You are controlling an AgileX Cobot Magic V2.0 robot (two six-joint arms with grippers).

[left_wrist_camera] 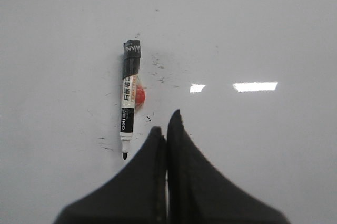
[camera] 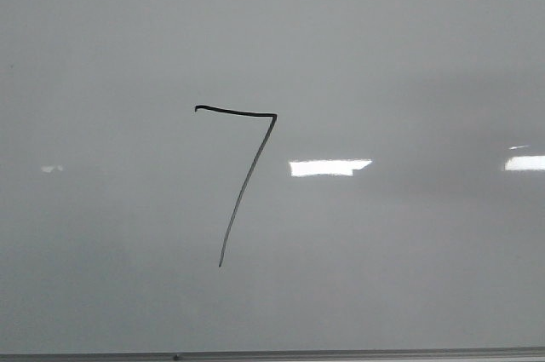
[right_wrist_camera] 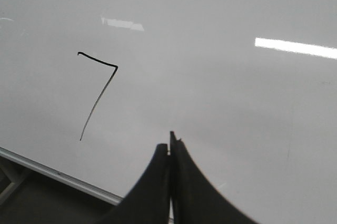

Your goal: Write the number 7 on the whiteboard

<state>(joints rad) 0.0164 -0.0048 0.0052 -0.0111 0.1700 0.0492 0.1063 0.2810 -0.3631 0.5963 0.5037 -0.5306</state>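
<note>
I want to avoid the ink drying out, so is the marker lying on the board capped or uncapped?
Uncapped. In the left wrist view the marker lies flat on the whiteboard with its dark tip bare.

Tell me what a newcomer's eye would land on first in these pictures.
First the number 7, thin black marker strokes near the middle of the whiteboard in the front view, with bright glare patches to its right. Next, in the left wrist view, an uncapped black-and-white marker lying flat on the board beside a small red object, just beyond the left gripper, which is closed and empty. The right gripper is also shut on nothing.
</note>
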